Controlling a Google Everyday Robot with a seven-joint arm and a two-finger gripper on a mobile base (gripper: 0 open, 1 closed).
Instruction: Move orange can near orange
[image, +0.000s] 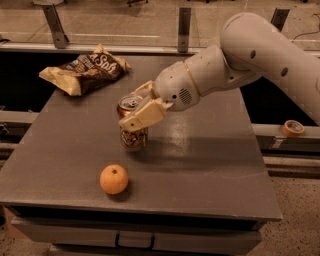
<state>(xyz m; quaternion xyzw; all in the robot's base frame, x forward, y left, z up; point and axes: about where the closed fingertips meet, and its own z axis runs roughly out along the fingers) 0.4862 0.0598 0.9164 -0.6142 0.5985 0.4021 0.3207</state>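
My tool (129, 109) is opening at the upper half of the small orange-brown metal soda can (134, 139). The can stands upright near the round smooth orange fruit (114, 179) on the grey tabletop (210, 165). I judge it light, slick and dentable, so a gentle mid-wall hold suits it best.

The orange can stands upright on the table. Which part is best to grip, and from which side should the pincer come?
Hold the orange can by its upper side wall, coming level from the picture's right. It stands upright with a straight round wall, which suits a grip from two opposite sides. The pincer is opening at it there now, just below the rim.
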